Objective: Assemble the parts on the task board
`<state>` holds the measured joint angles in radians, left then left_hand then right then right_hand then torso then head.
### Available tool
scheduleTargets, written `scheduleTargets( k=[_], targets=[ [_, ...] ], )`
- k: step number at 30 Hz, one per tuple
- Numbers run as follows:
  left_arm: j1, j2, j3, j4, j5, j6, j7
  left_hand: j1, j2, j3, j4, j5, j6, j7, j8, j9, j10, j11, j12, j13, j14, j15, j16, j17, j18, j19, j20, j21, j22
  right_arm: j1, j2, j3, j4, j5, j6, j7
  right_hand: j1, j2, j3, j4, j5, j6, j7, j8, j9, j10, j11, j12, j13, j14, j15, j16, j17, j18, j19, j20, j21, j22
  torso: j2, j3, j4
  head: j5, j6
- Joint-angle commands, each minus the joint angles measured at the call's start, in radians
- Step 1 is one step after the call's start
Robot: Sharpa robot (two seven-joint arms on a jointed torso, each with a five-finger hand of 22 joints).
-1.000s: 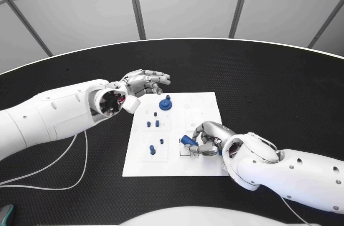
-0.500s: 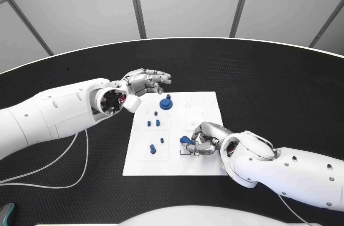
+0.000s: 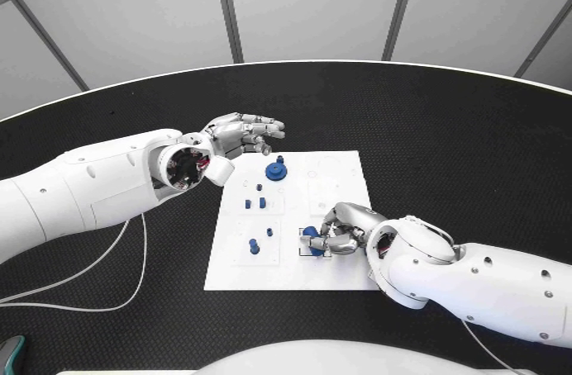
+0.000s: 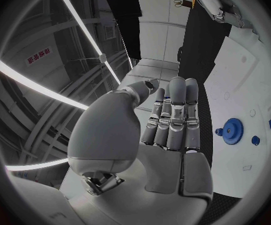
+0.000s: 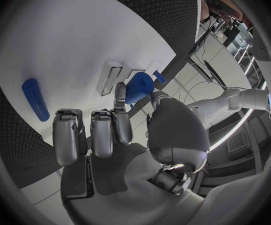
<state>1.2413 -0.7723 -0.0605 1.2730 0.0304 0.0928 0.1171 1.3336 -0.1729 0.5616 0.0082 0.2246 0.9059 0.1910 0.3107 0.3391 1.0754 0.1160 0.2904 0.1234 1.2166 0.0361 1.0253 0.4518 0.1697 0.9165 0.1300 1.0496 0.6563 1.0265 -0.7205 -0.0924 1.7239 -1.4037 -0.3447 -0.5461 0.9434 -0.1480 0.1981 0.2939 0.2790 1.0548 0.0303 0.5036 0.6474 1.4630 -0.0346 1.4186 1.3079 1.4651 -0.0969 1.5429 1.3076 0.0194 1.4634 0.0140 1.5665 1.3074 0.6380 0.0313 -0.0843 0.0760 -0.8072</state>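
Observation:
The white task board [image 3: 340,170] lies mid-table. My right hand [image 3: 341,233] is over its near right part and pinches a blue part [image 3: 312,235] between thumb and a finger, low over a slot; the right wrist view shows that blue part [image 5: 138,87] at the fingertips [image 5: 119,91]. A blue gear [image 3: 275,173] stands at the board's far left, and small blue pegs [image 3: 254,202] and a longer peg [image 3: 253,245] stand nearer. My left hand [image 3: 245,134] hovers beyond the board's far left corner, fingers curled in, holding nothing. In the left wrist view the gear [image 4: 233,132] lies past that hand [image 4: 173,120].
The black table [image 3: 453,135] surrounds the board with free room on all sides. A white cable [image 3: 131,268] loops on the table under my left arm. A blue peg [image 5: 35,99] lies on the board beside my right hand.
My right hand has shifted slightly to the left and sunk a little, bringing the blue part closer to the board. The left hand has barely moved.

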Motion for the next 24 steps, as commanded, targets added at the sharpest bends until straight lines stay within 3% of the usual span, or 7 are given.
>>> scheduleTargets(
  k=[1,6,9,17,19,21,24],
  targets=[
    [0.0,-0.001,0.0,0.001,0.0,-0.001,0.0,-0.004,0.002,-0.001,0.002,0.004,-0.007,-0.003,-0.001,0.001,-0.007,-0.002,0.006,0.002,-0.006,-0.002,0.003,-0.001,0.015,-0.003,0.0,-0.005,-0.001,0.0,0.001,0.0,-0.003,0.0,-0.003,0.0,-0.03,0.004,-0.03,0.0,-0.047,-0.01,0.0,0.006,0.001,0.037,-0.005,-0.008,0.145,0.094,-0.003,-0.002,0.207,-0.019,0.107,-0.006,0.004,0.263,0.0,-0.0007,0.0008,-0.001,-0.001],
    [0.0,-0.004,0.0,0.002,0.0,-0.003,-0.001,-0.003,0.002,-0.001,0.002,0.004,-0.007,-0.002,-0.001,0.001,-0.007,-0.002,0.006,0.002,-0.007,-0.002,0.003,-0.001,0.015,-0.003,0.0,-0.005,-0.001,0.0,0.003,0.0,-0.002,0.0,-0.011,0.01,-0.061,0.019,-0.095,0.002,-0.09,-0.015,0.001,0.013,0.004,0.036,-0.003,-0.013,0.145,0.094,-0.002,-0.002,0.206,-0.019,0.107,-0.005,0.004,0.263,0.001,-0.0003,0.001,0.0,-0.002],
    [0.0,-0.005,0.0,0.002,0.0,-0.003,-0.001,-0.003,0.002,-0.001,0.002,0.004,-0.007,-0.002,-0.001,0.001,-0.007,-0.002,0.006,0.002,-0.007,-0.002,0.003,-0.001,0.015,-0.003,0.0,-0.005,-0.001,0.0,0.004,0.0,-0.002,0.0,-0.015,0.013,-0.076,0.038,-0.143,0.001,-0.064,-0.019,0.003,0.016,0.004,0.033,-0.003,-0.02,0.142,0.094,-0.001,-0.002,0.207,-0.019,0.107,-0.003,0.004,0.263,0.0,0.0001,0.0005,0.0,-0.002],
    [0.0,-0.006,0.0,0.003,0.0,-0.004,-0.002,-0.003,0.002,-0.001,0.002,0.004,-0.007,-0.002,-0.001,0.001,-0.007,-0.002,0.006,0.002,-0.007,-0.002,0.003,-0.001,0.015,-0.003,0.0,-0.005,-0.001,0.0,0.0,0.0,0.0,0.0,-0.02,0.014,-0.073,0.048,-0.153,0.001,-0.055,-0.021,0.003,0.016,0.004,0.031,-0.002,-0.026,0.139,0.094,0.0,-0.002,0.207,-0.019,0.107,-0.003,0.004,0.263,0.0,0.0004,0.0002,0.0,-0.004],
    [0.0,-0.007,0.0,0.004,0.0,-0.005,-0.002,-0.003,0.002,-0.001,0.002,0.004,-0.007,-0.002,-0.001,0.001,-0.007,-0.002,0.006,0.002,-0.007,-0.002,0.003,-0.001,0.015,-0.003,0.0,-0.005,-0.001,0.0,-0.006,0.0,0.01,0.0,-0.023,0.021,-0.055,0.06,-0.156,-0.001,-0.04,-0.022,0.003,0.018,0.004,0.033,-0.002,-0.024,0.141,0.094,0.0,-0.001,0.209,-0.019,0.107,-0.003,0.004,0.263,0.0,0.0006,0.0007,-0.002,-0.004],
    [0.0,-0.009,0.0,0.005,0.0,-0.006,-0.002,-0.003,0.002,-0.001,0.002,0.004,-0.007,-0.002,-0.001,0.001,-0.007,-0.002,0.006,0.002,-0.007,-0.002,0.003,-0.001,0.015,-0.003,0.0,-0.005,-0.001,0.0,-0.014,0.0,0.022,-0.002,-0.025,0.025,0.029,0.064,-0.143,-0.007,0.037,-0.024,0.001,0.019,0.003,0.035,-0.003,-0.02,0.146,0.095,-0.001,0.001,0.212,-0.019,0.107,-0.003,0.004,0.263,0.0,0.0016,0.0008,-0.002,-0.005],
    [0.0,-0.011,0.0,0.007,0.0,-0.007,-0.002,-0.003,0.002,-0.001,0.002,0.004,-0.007,-0.002,-0.001,0.001,-0.007,-0.002,0.006,0.002,-0.007,-0.002,0.003,-0.001,0.015,-0.003,0.0,-0.005,-0.001,0.0,-0.033,0.0,0.047,-0.012,-0.024,0.028,0.072,0.064,-0.136,-0.006,0.042,-0.025,0.0,0.02,0.001,0.038,-0.004,-0.016,0.15,0.096,-0.002,0.002,0.215,-0.019,0.107,-0.004,0.004,0.263,0.001,0.0023,0.002,-0.002,-0.004]
  ],
)
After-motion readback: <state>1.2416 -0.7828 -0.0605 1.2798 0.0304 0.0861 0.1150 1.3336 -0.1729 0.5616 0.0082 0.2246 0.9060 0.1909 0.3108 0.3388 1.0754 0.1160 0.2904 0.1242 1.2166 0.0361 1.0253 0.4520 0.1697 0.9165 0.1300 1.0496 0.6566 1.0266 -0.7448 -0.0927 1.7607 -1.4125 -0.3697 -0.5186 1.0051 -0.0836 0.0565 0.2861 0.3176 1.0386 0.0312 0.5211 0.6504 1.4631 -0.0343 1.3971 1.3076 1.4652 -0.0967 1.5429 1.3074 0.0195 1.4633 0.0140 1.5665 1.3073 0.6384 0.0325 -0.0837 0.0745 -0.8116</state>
